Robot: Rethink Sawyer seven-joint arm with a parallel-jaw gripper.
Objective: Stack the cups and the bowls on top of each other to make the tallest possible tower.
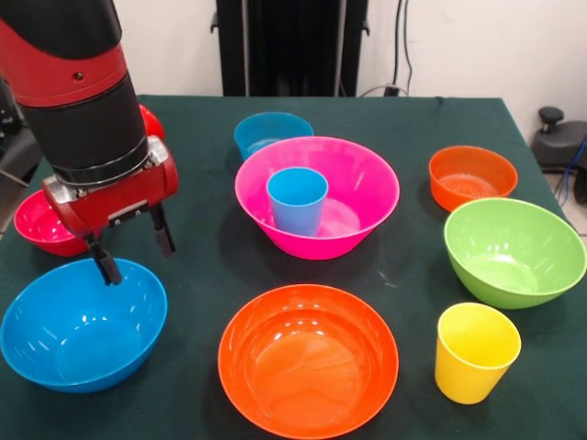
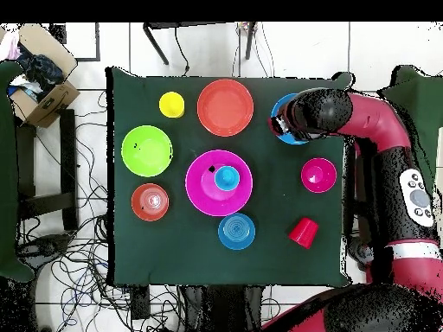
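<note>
The arm (image 1: 78,87) was built of fat round segments, glossy red alternating with matte black, with a silver ring where the black wrist met a boxy red head. Two slim black fingers (image 1: 163,231) stuck out beneath that head. Overhead, a grey oval panel (image 2: 419,197) with round buttons sat on a red link.

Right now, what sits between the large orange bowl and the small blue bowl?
The large pink bowl with the light blue cup upright inside it; both views show this.
</note>
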